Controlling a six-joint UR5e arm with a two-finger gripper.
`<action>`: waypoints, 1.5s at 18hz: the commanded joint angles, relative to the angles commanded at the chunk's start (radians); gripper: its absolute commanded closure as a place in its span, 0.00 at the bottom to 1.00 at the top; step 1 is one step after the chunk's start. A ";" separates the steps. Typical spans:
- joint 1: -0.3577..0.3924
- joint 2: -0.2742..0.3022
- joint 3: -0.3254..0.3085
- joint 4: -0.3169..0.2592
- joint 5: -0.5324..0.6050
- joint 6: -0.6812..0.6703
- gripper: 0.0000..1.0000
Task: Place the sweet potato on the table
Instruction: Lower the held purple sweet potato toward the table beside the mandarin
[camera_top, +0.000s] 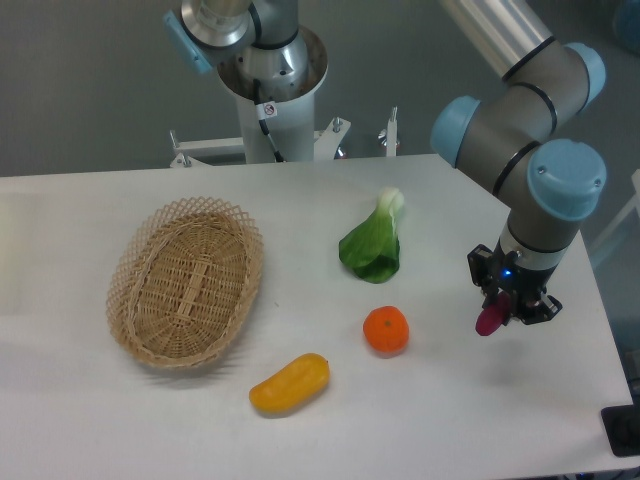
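Note:
The sweet potato (490, 320) is a small magenta-purple oblong, held in my gripper (506, 309) at the right side of the white table (450, 410). It hangs tilted from the black fingers, its lower end pointing down-left, well above the tabletop with a faint shadow under it. The gripper is shut on it, and part of the sweet potato is hidden by the fingers.
A round orange (386, 330) lies left of the gripper. A yellow-orange oblong fruit (289, 383) lies near the front. A green leafy vegetable (374, 244) lies mid-table. An oval wicker basket (187, 281) stands at the left. The table's right edge is close to the gripper.

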 joint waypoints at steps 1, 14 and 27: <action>0.000 0.000 0.000 -0.002 0.000 0.000 0.84; -0.024 -0.060 0.005 0.084 0.011 -0.115 0.84; -0.048 -0.080 -0.127 0.143 0.029 -0.123 0.84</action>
